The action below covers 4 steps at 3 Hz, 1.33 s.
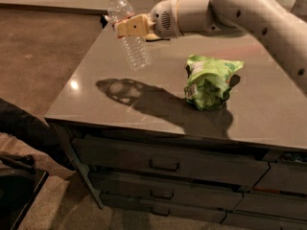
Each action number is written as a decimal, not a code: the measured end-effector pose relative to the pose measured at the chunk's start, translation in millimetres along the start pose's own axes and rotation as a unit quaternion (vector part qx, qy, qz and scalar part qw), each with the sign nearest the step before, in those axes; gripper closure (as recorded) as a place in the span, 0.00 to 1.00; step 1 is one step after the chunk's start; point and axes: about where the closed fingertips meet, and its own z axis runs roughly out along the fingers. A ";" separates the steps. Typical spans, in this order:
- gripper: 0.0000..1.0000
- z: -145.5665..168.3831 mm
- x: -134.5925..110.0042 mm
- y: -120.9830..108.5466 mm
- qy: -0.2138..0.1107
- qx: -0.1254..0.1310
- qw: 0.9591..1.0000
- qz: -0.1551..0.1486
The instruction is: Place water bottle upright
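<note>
Clear ribbed plastic, white cap, and it's hanging in mid-air right now. The water bottle (135, 51) is up above the back-left part of the grey tabletop (268, 109), not touching it. You can see its shadow (122, 91) on the surface below. The claw (126, 28) has its tan fingers (134, 26) clamped around the upper part of the bottle, about where the label sits, so it's definitely holding it. The bottle is tilted: cap up and toward the back-left, base swung down toward the front-right.

From where I'm standing, the trick is going to be squaring that tilt off before it goes down. I'd rotate the wrist until the base is flat to the tabletop, then lower straight and slow until the bottom sits fully. Only then would I let go. An empty bottle that light will probably tip if it's released while leaning, or if a finger drags it on the way out.

The green snack bag (208, 80) is well off to the right, so I doubt it gets in the way. There's plenty of bare surface right under the bottle.
</note>
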 end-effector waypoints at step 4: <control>1.00 -15.2 -10.2 -8.5 -0.227 0.126 0.965 0.041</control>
